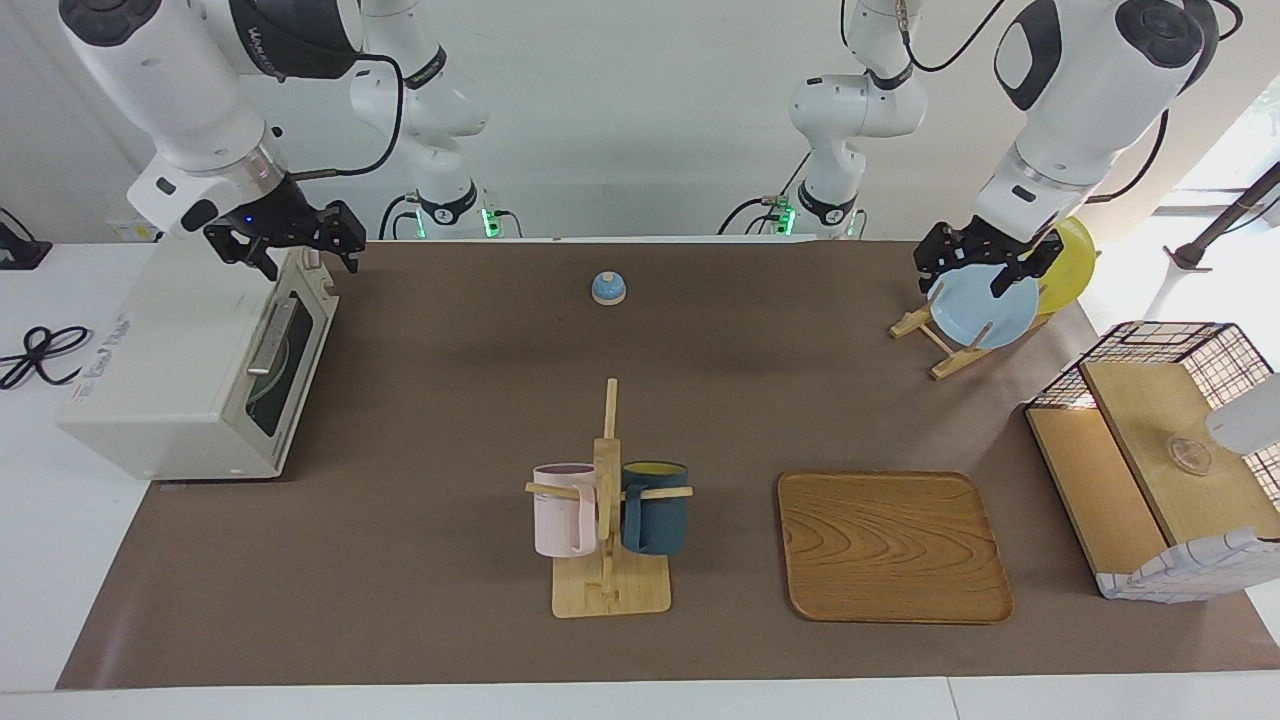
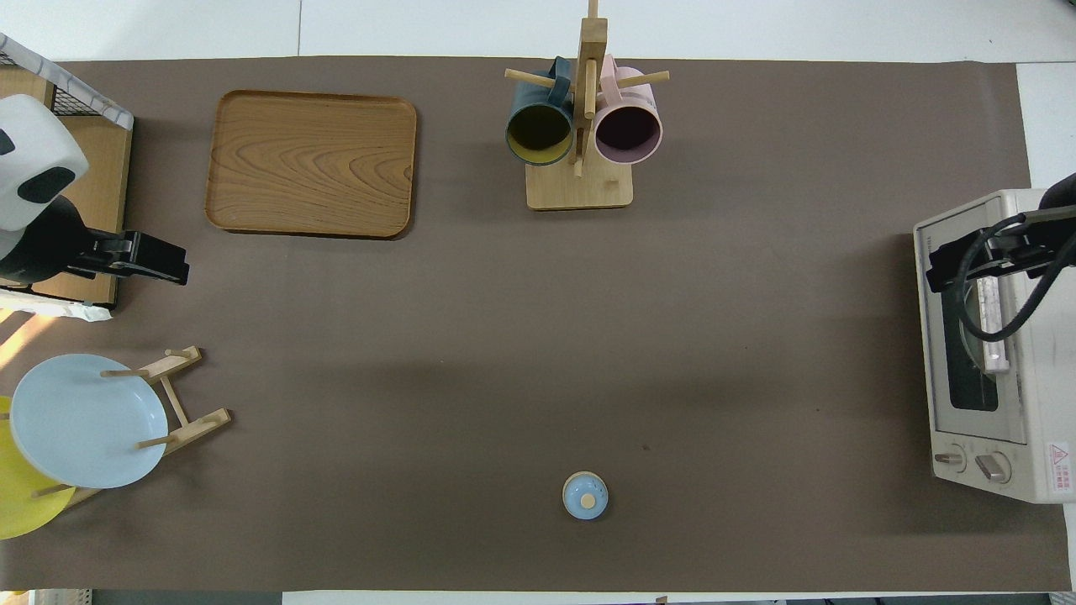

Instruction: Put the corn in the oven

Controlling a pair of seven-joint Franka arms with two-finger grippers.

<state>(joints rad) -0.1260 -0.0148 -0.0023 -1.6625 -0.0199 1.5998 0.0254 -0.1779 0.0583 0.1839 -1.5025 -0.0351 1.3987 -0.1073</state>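
The off-white toaster oven (image 1: 190, 370) stands at the right arm's end of the table, and its dark glass door (image 1: 285, 350) is closed. It also shows in the overhead view (image 2: 988, 353). No corn shows in either view. My right gripper (image 1: 305, 255) hangs open and empty over the top edge of the oven door; in the overhead view it (image 2: 958, 265) is over the oven's front. My left gripper (image 1: 968, 278) hangs open and empty at the left arm's end; in the overhead view it (image 2: 164, 259) is over the mat between the basket and the plate rack.
A wooden rack holds a blue plate (image 1: 985, 308) and a yellow plate (image 1: 1070, 262). A wire-and-wood basket (image 1: 1160, 450), a wooden tray (image 1: 890, 545), a mug tree with a pink mug (image 1: 563, 510) and a dark blue mug (image 1: 655, 505), and a small blue lid (image 1: 608, 288) stand on the brown mat.
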